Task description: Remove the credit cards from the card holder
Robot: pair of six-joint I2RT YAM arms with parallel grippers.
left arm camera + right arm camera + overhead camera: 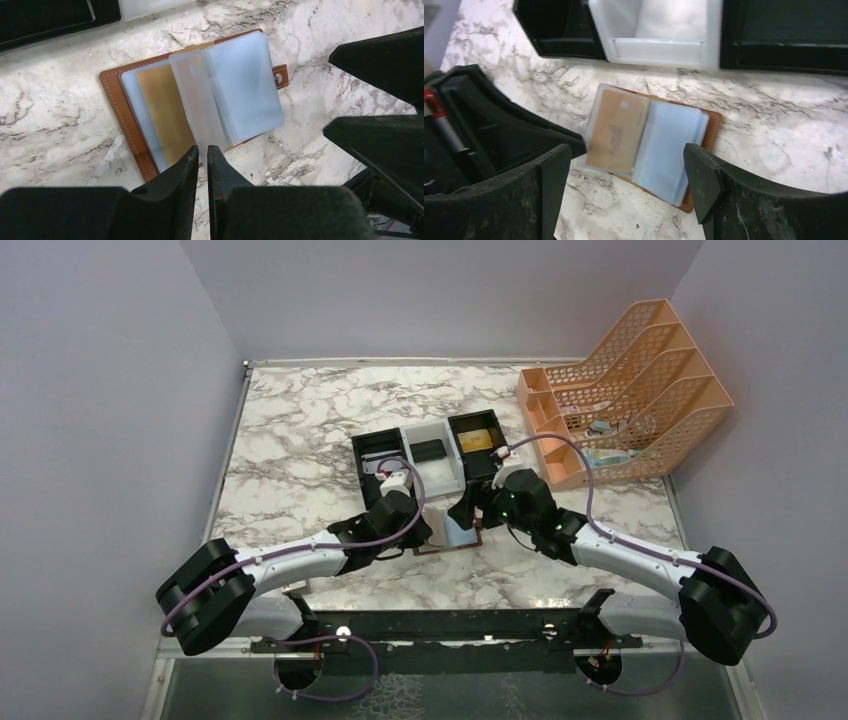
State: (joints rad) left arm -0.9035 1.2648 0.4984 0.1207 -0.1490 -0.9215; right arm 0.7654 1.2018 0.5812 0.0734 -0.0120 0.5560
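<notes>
Left tool (201,156) nearly closed; right tool (626,160) wide open.

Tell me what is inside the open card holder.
A gold card sits in a clear sleeve of the card holder. The stacked pale sleeves beside it hide whatever lies in the ones underneath.

Robot lab enclosure: plain lilac walls (100,390), marble-print tabletop (300,440), mounting rail (450,625) at front.

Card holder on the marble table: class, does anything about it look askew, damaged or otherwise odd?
The card holder lies open roughly parallel to the tray, its clear sleeves fanned up rather than flat. A gold card sits in one sleeve. No tear or spill shows.
</notes>
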